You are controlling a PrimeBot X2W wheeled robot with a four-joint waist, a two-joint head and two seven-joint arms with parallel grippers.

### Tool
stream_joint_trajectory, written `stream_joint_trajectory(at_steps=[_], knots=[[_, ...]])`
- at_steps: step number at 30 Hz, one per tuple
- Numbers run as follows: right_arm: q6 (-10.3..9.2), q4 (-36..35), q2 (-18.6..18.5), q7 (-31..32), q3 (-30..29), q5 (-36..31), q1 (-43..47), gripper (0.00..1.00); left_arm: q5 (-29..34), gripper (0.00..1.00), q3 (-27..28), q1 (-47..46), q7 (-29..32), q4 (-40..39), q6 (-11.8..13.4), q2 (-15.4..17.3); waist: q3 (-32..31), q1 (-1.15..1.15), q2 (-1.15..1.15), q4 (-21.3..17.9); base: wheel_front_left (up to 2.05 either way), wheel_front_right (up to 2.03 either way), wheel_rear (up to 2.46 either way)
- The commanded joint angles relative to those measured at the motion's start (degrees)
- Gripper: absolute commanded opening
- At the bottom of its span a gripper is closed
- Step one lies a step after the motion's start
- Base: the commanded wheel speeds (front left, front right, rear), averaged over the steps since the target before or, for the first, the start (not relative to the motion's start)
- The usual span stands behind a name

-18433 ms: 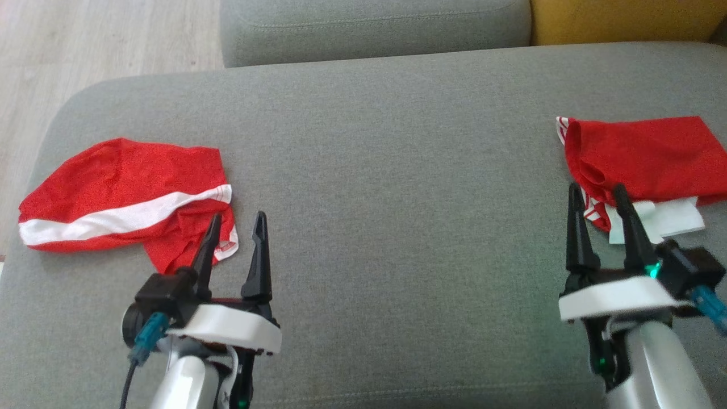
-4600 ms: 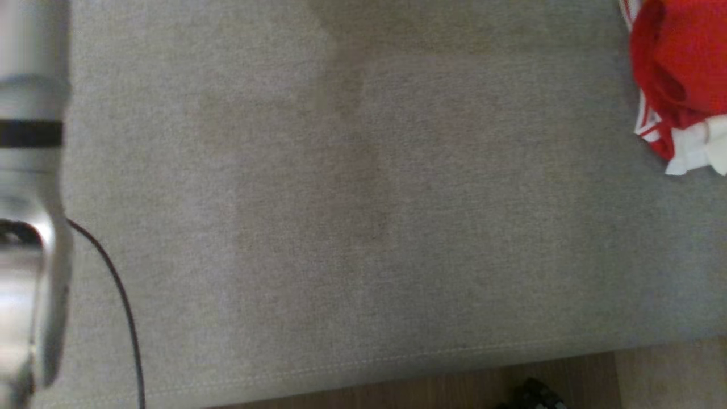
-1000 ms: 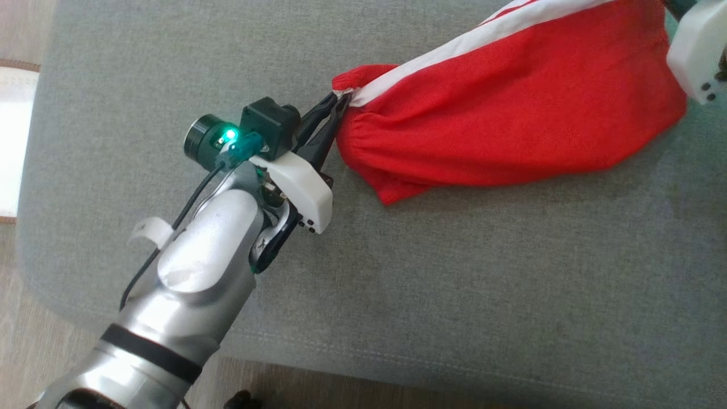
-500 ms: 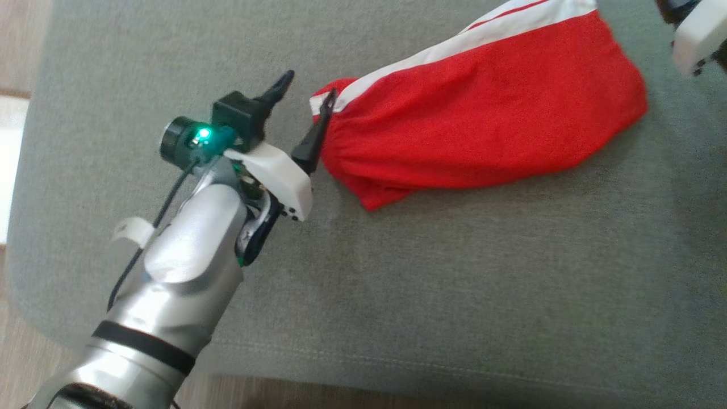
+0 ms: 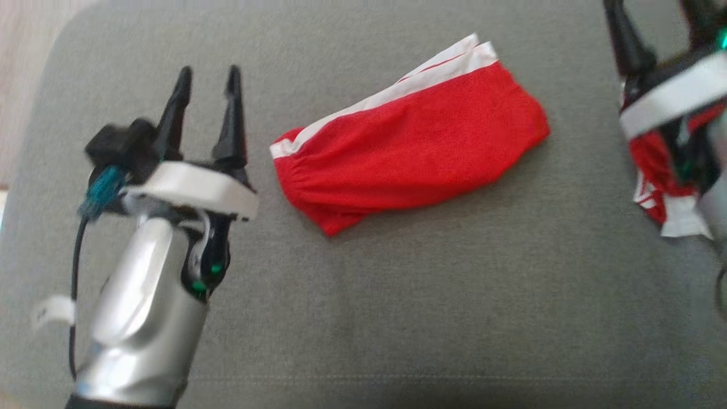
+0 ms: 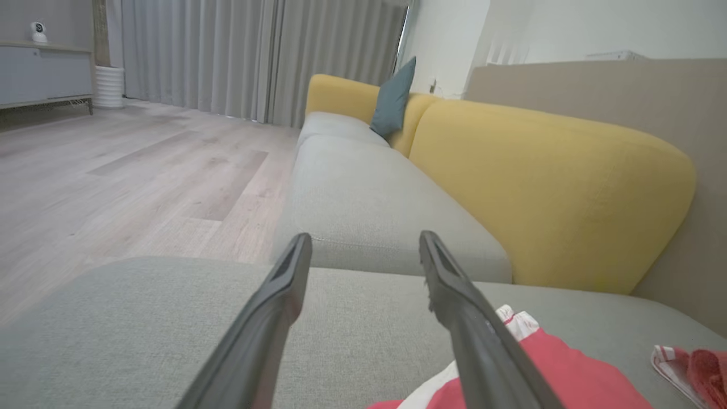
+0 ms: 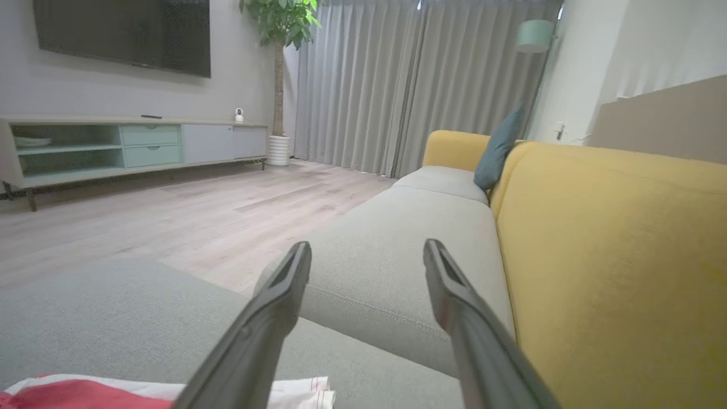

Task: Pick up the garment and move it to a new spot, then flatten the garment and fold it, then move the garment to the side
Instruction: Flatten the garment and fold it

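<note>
The red garment (image 5: 409, 142) is now laid loose near the middle of the grey cushion (image 5: 397, 312). Earlier it was held stretched between the two grippers, and it has since been let go at both ends. The left gripper (image 5: 208, 76) is drawn back just beside its gathered end, jaws spread and empty. The right gripper (image 5: 656, 28) is likewise opened, raised over a second red garment (image 5: 653, 170). The relocation is judged complete, while flattening and folding remain to be done.
</note>
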Motion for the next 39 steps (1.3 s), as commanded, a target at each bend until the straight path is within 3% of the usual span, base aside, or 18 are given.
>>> stream_joint_trajectory(at_steps=[1, 11, 21, 24, 28, 39], knots=[[0.37, -2.7, 1.2, -0.3, -2.7, -1.6, 3.9, 1.0, 1.0, 1.0, 3.4, 0.5, -0.3, -3.1, 0.2, 0.6, -2.1, 0.01, 0.0, -1.8, 0.0, 0.0, 0.0], [0.37, -13.7, 12.7, -0.4, -19.7, -16.8, 27.7, 1.0, 7.0, 1.0, 9.8, 14.8, -0.3, -7.9, -2.0, -3.5, -6.4, 0.01, 0.0, -4.6, 0.0, 0.0, 0.0], [0.37, -17.4, 18.9, 1.4, -25.4, -22.2, 36.1, 1.0, 10.6, 1.0, 11.9, 19.0, -0.3, -9.0, -3.4, -5.1, -6.7, 0.01, 0.0, -4.4, 0.0, 0.0, 0.0], [0.37, -17.5, 20.7, 3.9, -26.9, -19.8, 36.5, 1.0, 11.0, 1.0, 11.8, 18.6, -0.3, -8.8, -3.9, -5.3, -5.8, 0.01, 0.0, -3.5, 0.0, 0.0, 0.0], [0.37, -17.0, 23.5, 9.4, -29.5, -11.5, 36.1, 1.0, 11.0, 1.0, 11.5, 17.9, -0.3, -8.3, -4.3, -5.4, -3.7, 0.01, 0.0, -1.8, 0.0, 0.0, 0.0], [0.37, -11.8, 26.8, 24.7, -38.5, 6.7, 30.2, 1.0, 9.3, 1.0, 9.0, 15.4, -0.3, -8.0, -4.1, -5.5, 2.0, 0.01, 0.0, 4.7, 0.0, 0.0, 0.0]])
